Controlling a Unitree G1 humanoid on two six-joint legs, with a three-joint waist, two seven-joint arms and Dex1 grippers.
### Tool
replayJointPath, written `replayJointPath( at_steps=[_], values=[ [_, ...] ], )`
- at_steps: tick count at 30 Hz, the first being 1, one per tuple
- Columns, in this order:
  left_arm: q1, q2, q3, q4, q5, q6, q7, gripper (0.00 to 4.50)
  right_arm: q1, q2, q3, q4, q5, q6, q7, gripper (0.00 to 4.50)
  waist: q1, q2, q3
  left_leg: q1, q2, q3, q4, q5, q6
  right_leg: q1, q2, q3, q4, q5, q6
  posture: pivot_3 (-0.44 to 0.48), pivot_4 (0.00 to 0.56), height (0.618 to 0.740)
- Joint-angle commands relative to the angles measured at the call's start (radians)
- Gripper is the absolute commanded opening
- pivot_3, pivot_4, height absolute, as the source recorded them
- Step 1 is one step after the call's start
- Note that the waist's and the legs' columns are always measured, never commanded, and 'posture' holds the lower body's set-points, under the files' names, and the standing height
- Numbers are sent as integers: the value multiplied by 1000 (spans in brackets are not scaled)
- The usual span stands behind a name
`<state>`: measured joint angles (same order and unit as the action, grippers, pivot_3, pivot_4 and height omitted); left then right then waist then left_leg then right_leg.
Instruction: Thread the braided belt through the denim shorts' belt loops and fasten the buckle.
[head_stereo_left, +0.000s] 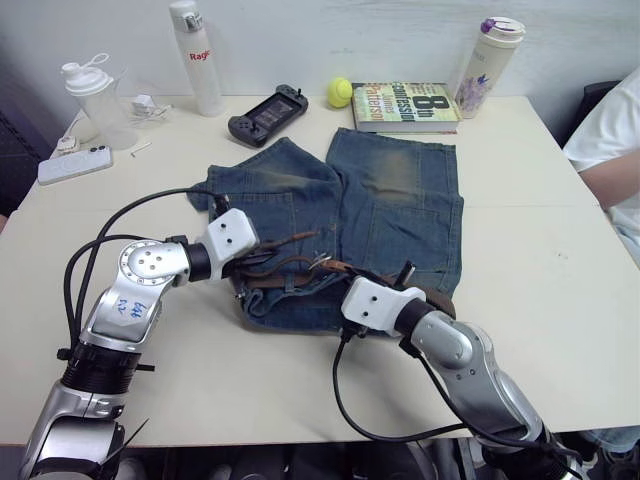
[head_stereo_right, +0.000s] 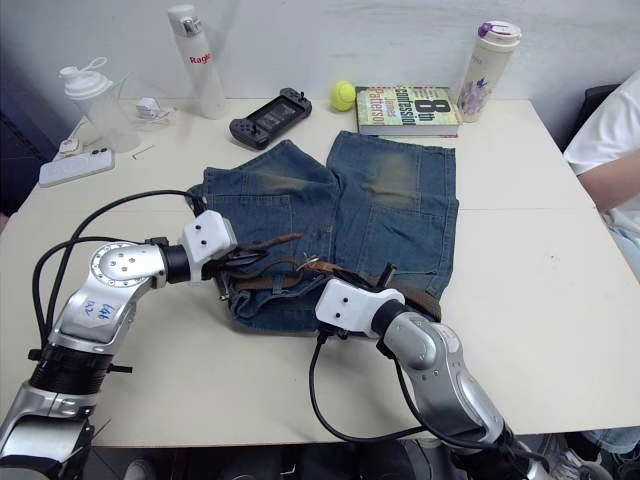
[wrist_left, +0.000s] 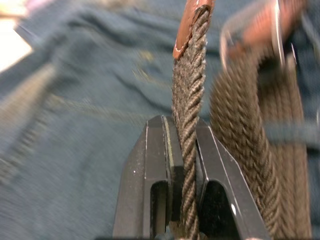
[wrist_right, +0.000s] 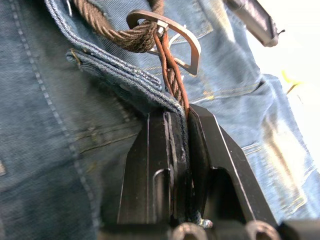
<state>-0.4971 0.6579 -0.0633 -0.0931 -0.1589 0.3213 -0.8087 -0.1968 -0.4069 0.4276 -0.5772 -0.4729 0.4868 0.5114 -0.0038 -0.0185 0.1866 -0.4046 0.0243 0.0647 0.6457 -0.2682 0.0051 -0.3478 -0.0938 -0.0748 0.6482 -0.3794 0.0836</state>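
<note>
Denim shorts (head_stereo_left: 385, 215): faded blue, flat mid-desk (head_stereo_left: 560, 290), waistband toward the front edge. Braided belt (wrist_left: 189, 107): brown woven strap, lying along the waistband. Buckle (wrist_right: 172, 42): curved grey metal. Left gripper (wrist_left: 182, 145) clamped on the strap; right gripper (wrist_right: 181, 131) clamped on belt and denim.

A cream table (head_stereo_left: 560, 250) is filling most of the scene, butting against a plain white wall (head_stereo_left: 400, 35) at the back. Soft even light is falling across the tabletop. A dark chair (head_stereo_left: 592, 100) is standing at the far right corner.
</note>
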Motion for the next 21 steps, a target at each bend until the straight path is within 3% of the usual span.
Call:
replayJointPath(
  at_steps=[1, 21],
  values=[
    [18, 51, -66, 17, 77, -40, -46, 0, -79, -52, -14, -36, -57, -52, 29, 79, 0, 0, 0, 0, 0, 0, 0, 0, 0, 0, 0, 0, 0, 0, 0, 0, 150, 740],
    [-28, 61, -111, 73, 139, -152, -103, 0, -115, -77, 11, -23, -60, -122, 88, 79, 1, 0, 0, -1, 0, 1, 0, 0, 0, -2, 0, 1, 3, 0, 0, 0, 150, 740]
  ],
)
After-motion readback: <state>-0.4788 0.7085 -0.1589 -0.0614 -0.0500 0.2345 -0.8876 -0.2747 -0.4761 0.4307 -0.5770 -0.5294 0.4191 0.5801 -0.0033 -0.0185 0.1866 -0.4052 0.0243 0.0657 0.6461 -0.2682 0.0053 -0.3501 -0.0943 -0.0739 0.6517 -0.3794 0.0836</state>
